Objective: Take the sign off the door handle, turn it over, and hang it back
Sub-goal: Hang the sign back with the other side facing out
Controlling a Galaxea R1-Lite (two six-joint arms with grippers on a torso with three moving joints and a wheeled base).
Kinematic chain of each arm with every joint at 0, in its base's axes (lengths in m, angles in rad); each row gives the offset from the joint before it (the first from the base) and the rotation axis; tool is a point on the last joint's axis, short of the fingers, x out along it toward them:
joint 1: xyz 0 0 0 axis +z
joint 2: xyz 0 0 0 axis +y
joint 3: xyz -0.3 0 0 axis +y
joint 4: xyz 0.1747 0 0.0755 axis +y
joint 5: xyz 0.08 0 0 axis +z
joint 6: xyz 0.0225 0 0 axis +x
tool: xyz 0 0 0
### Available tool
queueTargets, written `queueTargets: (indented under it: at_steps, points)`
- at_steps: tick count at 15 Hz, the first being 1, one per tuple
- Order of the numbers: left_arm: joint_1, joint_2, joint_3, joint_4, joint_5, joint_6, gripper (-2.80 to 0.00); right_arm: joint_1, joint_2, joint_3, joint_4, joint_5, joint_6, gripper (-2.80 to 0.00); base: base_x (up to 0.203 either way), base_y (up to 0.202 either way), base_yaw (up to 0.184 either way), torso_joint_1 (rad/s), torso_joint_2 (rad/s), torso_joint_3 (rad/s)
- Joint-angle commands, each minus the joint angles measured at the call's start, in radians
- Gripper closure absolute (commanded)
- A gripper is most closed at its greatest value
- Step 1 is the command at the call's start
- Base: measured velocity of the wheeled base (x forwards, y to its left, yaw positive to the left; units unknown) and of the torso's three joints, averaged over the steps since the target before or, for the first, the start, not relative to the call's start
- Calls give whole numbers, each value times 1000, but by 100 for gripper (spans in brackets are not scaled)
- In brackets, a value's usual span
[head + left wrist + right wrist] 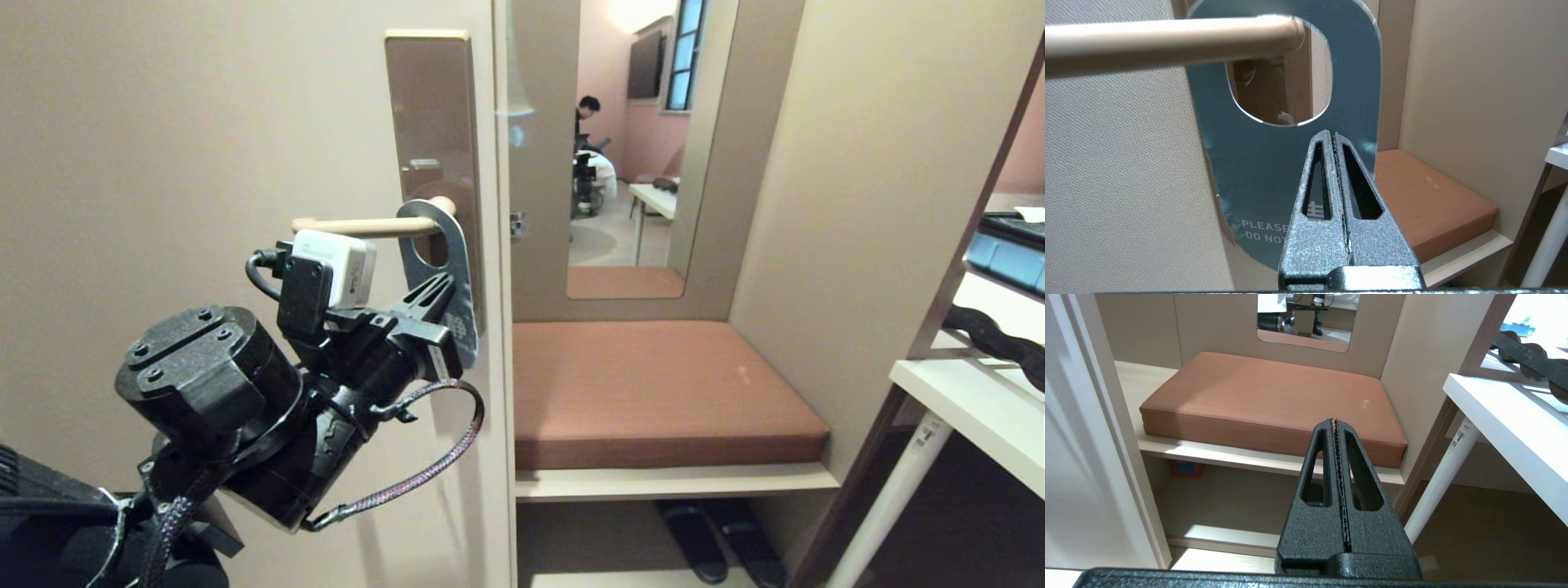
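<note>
Hung by its oval hole on the door handle (371,226), blue-grey face of the sign (457,269) turned outward. Left pincer (445,287) fully closed, tips just below the hole, right against the sign; any grip on it impossible to tell. Right pincer (1334,424) fully closed on nothing, above the brown cushion (1257,396).

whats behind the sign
Through the sign's hole shows the brown plate, and the handle passes through it. The plate's lower part is hidden behind the card and left claw.
</note>
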Motion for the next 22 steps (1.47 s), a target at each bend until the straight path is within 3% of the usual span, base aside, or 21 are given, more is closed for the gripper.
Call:
queueTargets:
  at_steps: [1,13,22]
  points:
    - [1,27,-7,-9,4,-1,0,0,0,0,0,1,-1,0,0,0,0,0,0,0]
    - [43,82,-76,-11,8,-2,0,0,0,0,0,1,-1,0,0,0,0,0,0,0]
    - [40,65,-49,-11,12,2,0,0,0,0,0,0,-1,0,0,0,0,0,0,0]
